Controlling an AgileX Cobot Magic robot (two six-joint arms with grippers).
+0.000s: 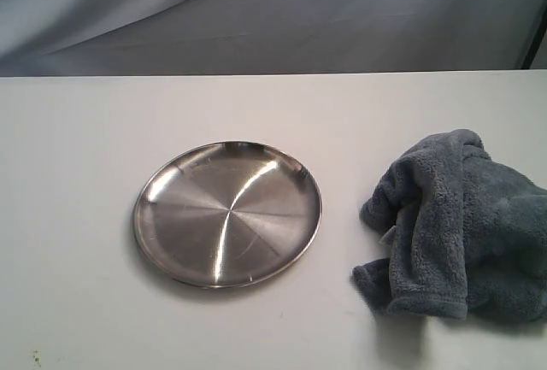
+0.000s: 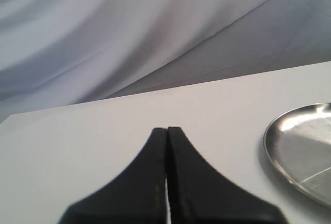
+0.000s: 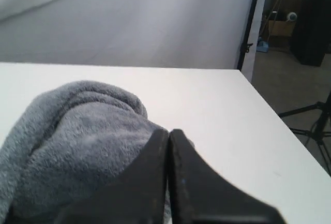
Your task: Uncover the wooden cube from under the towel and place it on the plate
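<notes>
A shiny round metal plate lies bare on the white table, left of centre. A crumpled grey-blue plush towel is heaped at the right edge of the exterior view. The wooden cube is hidden. Neither arm shows in the exterior view. My left gripper is shut with nothing in it, hovering over bare table with the plate's rim off to one side. My right gripper is shut too, its tips just in front of the towel and holding none of it.
The white table ends at a far edge before a grey draped backdrop. In the right wrist view the table's side edge drops to a floor with a tripod and dark equipment.
</notes>
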